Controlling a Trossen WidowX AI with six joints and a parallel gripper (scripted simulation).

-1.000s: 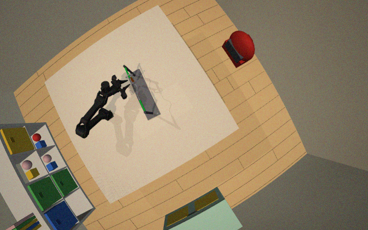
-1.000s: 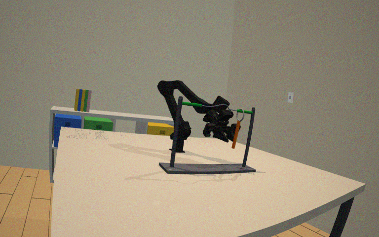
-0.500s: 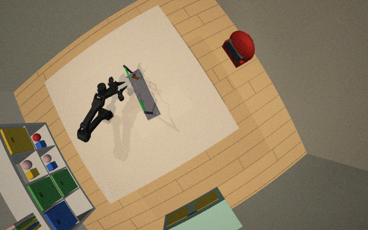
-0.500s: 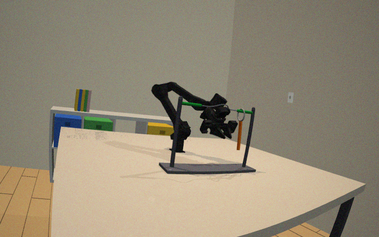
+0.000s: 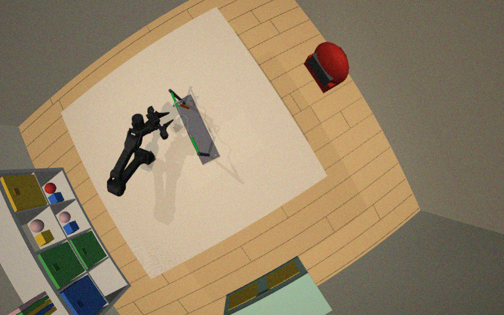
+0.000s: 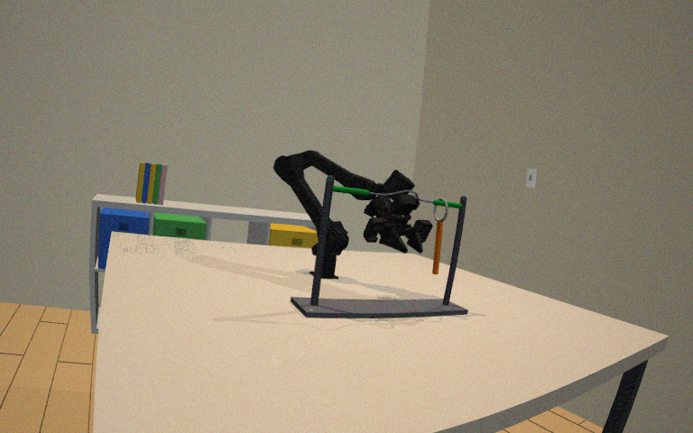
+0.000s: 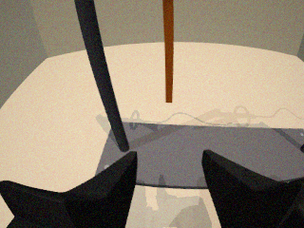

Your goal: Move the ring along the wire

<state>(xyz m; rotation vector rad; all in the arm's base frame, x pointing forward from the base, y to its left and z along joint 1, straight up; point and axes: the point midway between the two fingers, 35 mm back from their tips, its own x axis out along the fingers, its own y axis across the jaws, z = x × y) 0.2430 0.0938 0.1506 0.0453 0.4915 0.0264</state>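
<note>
The ring (image 6: 434, 213) hangs on the green part (image 6: 453, 205) (image 5: 172, 95) beside the right-hand post (image 6: 454, 252) (image 7: 100, 71) of the exterior view, with the wire through it. Its orange handle (image 6: 437, 247) (image 5: 184, 105) (image 7: 168, 52) hangs nearly straight down, held by nothing. My gripper (image 5: 170, 116) (image 6: 413, 251) (image 7: 170, 157) is open and empty, on the arm's side of the wire, apart from the handle. The other green part (image 6: 350, 189) (image 5: 195, 145) adjoins the far post (image 6: 322, 241) and carries no ring. The gripper hides nothing of the handle in the exterior view.
The thin grey wire (image 5: 188, 123) runs curving between the green parts, in front of my arm in the exterior view. Both posts stand on a dark base plate (image 6: 383, 308) (image 5: 200, 126) (image 7: 228, 152). A shelf (image 6: 243, 214) stands behind the table (image 6: 286, 370).
</note>
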